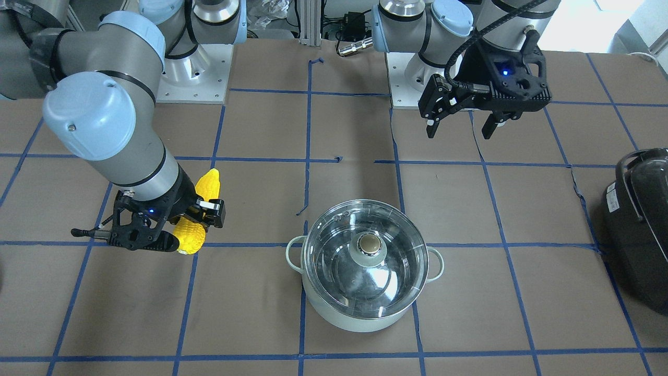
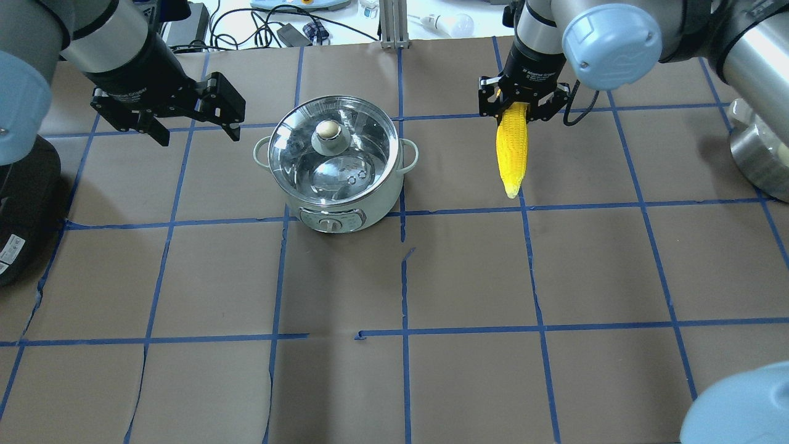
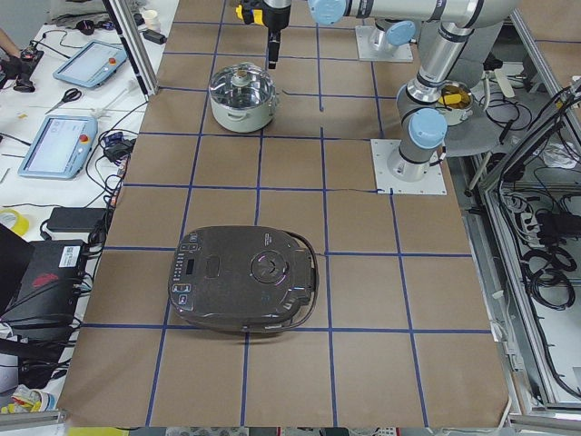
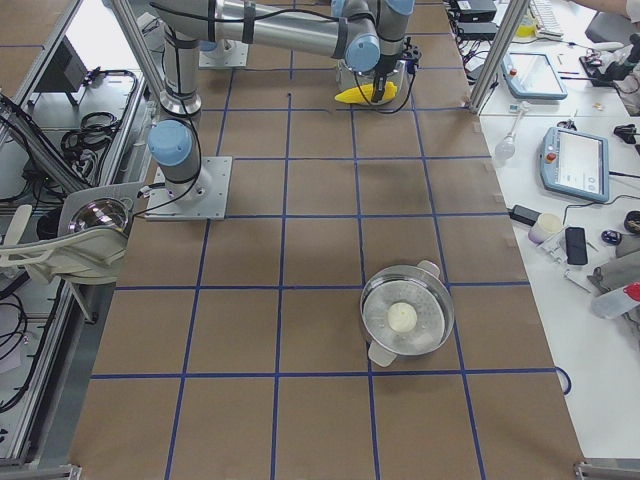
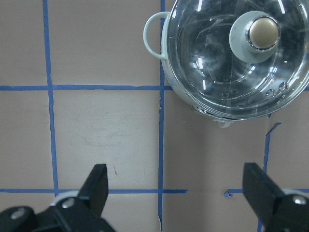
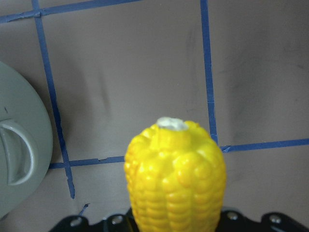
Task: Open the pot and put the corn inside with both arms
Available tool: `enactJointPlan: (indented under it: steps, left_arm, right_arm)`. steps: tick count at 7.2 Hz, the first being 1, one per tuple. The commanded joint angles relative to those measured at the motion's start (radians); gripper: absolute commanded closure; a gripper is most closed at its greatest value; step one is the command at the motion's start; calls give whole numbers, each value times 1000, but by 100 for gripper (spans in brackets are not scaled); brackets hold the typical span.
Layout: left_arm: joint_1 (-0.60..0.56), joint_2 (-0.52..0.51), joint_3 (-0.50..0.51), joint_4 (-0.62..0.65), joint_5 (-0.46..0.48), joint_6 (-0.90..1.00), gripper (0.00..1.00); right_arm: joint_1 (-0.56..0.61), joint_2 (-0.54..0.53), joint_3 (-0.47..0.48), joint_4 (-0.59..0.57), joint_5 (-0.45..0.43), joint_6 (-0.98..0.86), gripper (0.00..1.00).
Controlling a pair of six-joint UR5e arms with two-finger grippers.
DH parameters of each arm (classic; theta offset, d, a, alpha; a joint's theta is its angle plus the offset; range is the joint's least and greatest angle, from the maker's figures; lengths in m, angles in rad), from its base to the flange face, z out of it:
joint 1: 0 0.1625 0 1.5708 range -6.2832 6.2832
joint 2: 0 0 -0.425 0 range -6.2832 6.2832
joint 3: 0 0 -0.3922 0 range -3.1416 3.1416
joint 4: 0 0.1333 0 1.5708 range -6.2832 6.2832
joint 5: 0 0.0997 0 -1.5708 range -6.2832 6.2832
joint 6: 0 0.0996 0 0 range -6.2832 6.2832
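The mint-green pot (image 2: 336,185) stands on the table with its glass lid (image 2: 363,145) on and the knob (image 2: 327,129) on top. It also shows in the front view (image 1: 360,318). My left gripper (image 2: 198,137) is open and empty, and hovers to the pot's left, apart from it. In the left wrist view the pot (image 5: 236,63) lies ahead of the spread fingers (image 5: 99,183). My right gripper (image 2: 521,111) is shut on the yellow corn (image 2: 513,154) and holds it off the table to the pot's right, roughly level. The corn shows in the right wrist view (image 6: 176,174).
A black appliance with a handle (image 1: 639,235) sits at the table's end on my left, seen large in the left side view (image 3: 245,277). A steel bowl (image 2: 758,154) stands on the table, toward its right end. The brown table (image 2: 468,271) carries a blue tape grid.
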Motion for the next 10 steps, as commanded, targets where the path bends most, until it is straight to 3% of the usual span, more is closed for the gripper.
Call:
enactJointPlan:
  steps: [1,5,7,10]
  left_arm:
    - [-1,0,0,0,0,-1,0]
    - [-1,-21,0,-12,2,-15,0]
    - [-8,-98,12,14,-1,-78,0]
    - [-142,-303,32,265,-6,-266,0]
  right_arm:
    - [-2,0,3,0,-3,-11,100]
    - [-5,0,1,-3,-5,-25,100]
    - [-8,0,-2,-3,-5,-25,100]
    - [-41,-7,9,0,-12,-74,100]
